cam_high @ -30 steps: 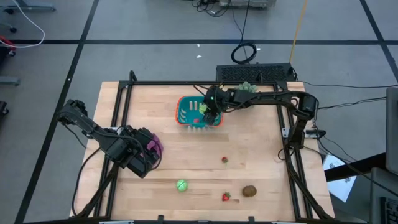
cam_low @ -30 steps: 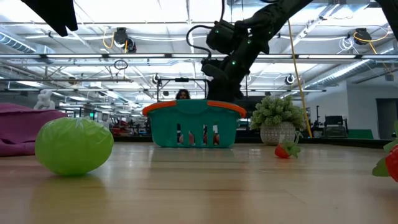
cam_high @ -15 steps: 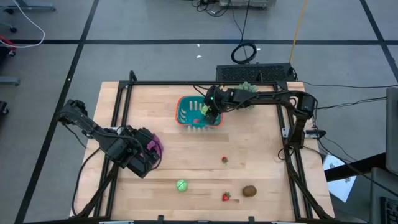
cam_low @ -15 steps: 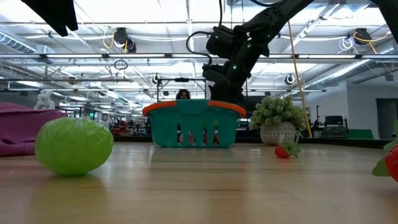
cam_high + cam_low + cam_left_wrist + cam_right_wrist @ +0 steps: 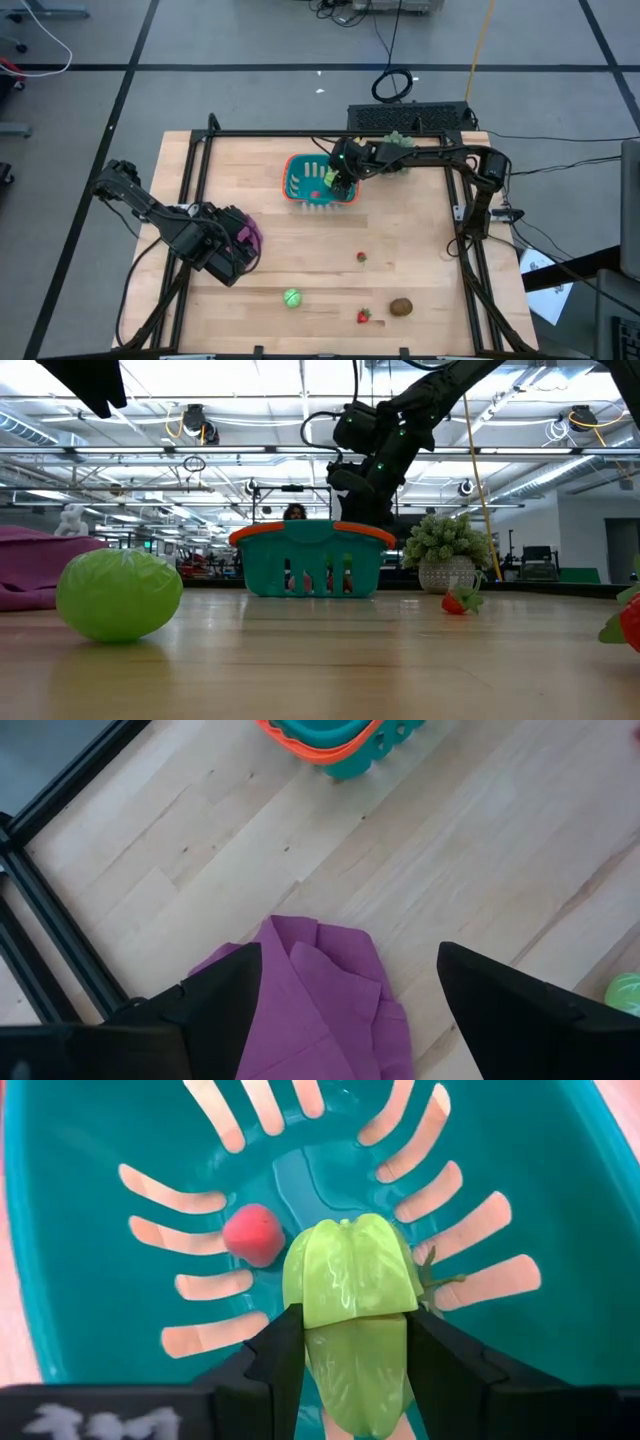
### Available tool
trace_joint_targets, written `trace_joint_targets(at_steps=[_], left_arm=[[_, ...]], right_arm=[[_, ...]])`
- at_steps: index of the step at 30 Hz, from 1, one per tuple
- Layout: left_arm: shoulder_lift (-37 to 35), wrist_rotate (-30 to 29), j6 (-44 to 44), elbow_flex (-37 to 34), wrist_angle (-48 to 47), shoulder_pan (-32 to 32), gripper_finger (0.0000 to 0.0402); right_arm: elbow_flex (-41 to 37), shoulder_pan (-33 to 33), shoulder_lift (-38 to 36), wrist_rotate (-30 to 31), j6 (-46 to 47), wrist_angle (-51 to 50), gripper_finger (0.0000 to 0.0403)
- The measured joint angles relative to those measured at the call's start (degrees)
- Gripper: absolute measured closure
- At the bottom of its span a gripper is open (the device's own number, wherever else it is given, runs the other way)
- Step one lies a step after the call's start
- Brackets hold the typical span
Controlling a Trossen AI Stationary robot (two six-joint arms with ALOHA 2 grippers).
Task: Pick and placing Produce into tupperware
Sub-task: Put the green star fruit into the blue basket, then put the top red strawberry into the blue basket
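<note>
The tupperware is a teal basket point(image 5: 318, 183) with an orange rim, standing at the table's far middle. A red piece point(image 5: 253, 1235) lies on its slotted floor. My right gripper point(image 5: 340, 180) hangs over the basket's inside, shut on a ridged green produce piece point(image 5: 350, 1280). Loose on the table's near part are a green ball point(image 5: 291, 298), two strawberries point(image 5: 361, 257) point(image 5: 364, 316) and a brown kiwi point(image 5: 401, 307). My left gripper point(image 5: 345, 1010) waits open above the purple cloth point(image 5: 320, 985) at the left. My right gripper pinches the green piece between its two fingers, one on each side of its nearer half point(image 5: 345, 1345). The fingers slant down into the basket from the table's right. The piece sticks out past the fingertips over the basket floor. I cannot tell whether it touches the floor.
A potted spiky plant point(image 5: 398, 141) stands just right of the basket at the far edge. A black frame point(image 5: 300, 133) runs around the table. Bare wood lies between the basket and the loose produce.
</note>
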Motion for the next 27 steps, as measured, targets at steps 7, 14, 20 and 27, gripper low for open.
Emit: trace_joint_targets(at_steps=[7,14,20,27], left_arm=[[0.0,0.0,0.0,0.0,0.0,0.0,0.0094],[0.0,0.1,0.0,0.0,0.0,0.0,0.0094],[0.0,0.2,0.0,0.0,0.0,0.0,0.0094],[0.0,0.3,0.0,0.0,0.0,0.0,0.0094]], right_arm=[[0.0,0.0,0.0,0.0,0.0,-1.0,0.0251],[0.0,0.0,0.0,-3.1,-1.0,-0.8,0.0231],[0.0,0.0,0.0,-3.1,-1.7,1.1,0.0211],[0.7,0.2,-1.8,-3.2,-3.0,6.4,0.021]])
